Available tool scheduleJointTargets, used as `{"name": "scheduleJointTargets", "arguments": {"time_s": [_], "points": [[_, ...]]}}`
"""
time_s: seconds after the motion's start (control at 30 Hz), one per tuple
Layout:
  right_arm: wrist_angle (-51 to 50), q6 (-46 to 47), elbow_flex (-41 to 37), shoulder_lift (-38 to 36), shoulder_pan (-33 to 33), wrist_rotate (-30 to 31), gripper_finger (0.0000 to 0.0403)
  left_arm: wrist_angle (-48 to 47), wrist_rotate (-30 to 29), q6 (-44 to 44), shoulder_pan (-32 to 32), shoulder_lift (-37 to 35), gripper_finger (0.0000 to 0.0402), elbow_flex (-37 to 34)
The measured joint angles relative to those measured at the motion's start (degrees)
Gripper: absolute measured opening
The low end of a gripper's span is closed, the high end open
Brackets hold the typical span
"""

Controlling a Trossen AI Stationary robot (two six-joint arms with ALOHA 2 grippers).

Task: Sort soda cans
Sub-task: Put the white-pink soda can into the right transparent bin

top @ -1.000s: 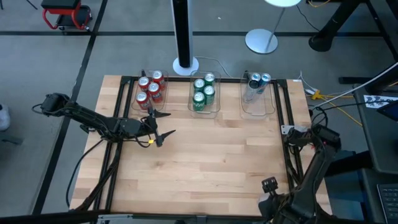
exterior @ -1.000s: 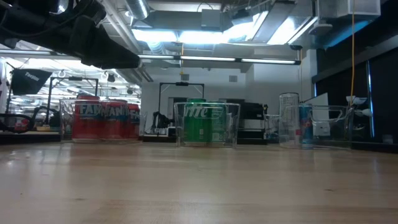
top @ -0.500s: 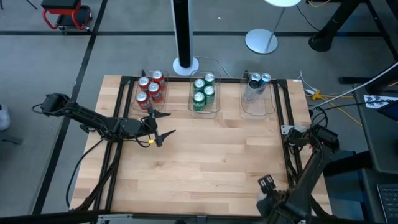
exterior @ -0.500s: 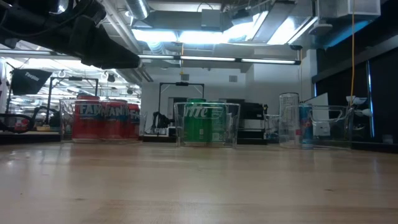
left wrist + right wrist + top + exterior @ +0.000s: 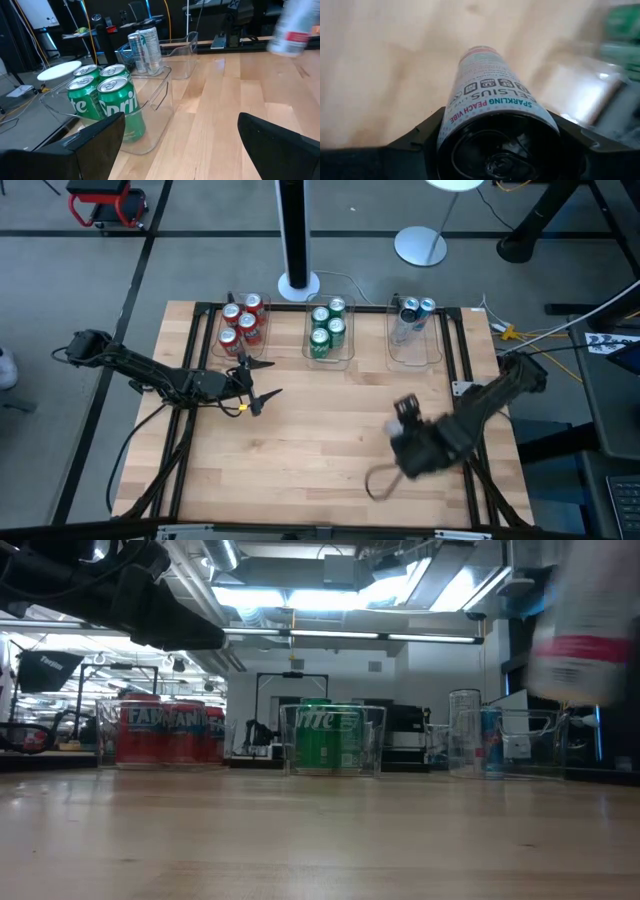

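Three clear bins stand along the far edge. The left one holds red soda cans [image 5: 241, 322], the middle one green cans [image 5: 327, 328] [image 5: 112, 102], the right one blue-and-silver cans [image 5: 416, 310] [image 5: 143, 44]. My right gripper [image 5: 407, 432] is over the table's right half, shut on a slim white can [image 5: 490, 105] with a red band [image 5: 578, 635] [image 5: 295, 25]. My left gripper [image 5: 272, 378] hangs open in front of the red and green bins, with nothing between its fingers. My right gripper pinches the white can's round wall [image 5: 451, 117] between its two fingers [image 5: 422, 135], near the can's dark hollow end. The fingers slant steeply down from above and lie along the can. The can is lifted clear of the table, its far end pointing down.
A black frame [image 5: 457, 370] runs round the tabletop. The bare wooden board [image 5: 320, 440] stretches from the bins to the near edge. A black pole [image 5: 292, 240] and a round lamp base [image 5: 420, 246] stand on the floor beyond the far edge.
My right gripper has swung from the table's near right corner up and toward the far edge and the table's middle, carrying the white can, which now shows high at the right of the low view.
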Motion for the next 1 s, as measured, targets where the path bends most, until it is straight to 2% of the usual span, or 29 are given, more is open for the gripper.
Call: {"name": "scheduleJointTargets", "arguments": {"time_s": [0.27,0.7,1.0], "points": [[0.2,-10.2,0.0,-6.9,-14.7,7.1,0.0247,0.0,0.0,-0.3,0.0,0.0,0.0375,0.0],[0.1,-30.2,0.0,-9.9,-44.1,7.6,0.0247,0.2,0.0,-1.0,0.0,0.0,0.0375,0.0],[0.4,-39.4,-1.0,-9.8,-58.1,6.4,0.0247,0.0,0.0,-1.5,0.0,0.0,0.0375,0.0]]}}
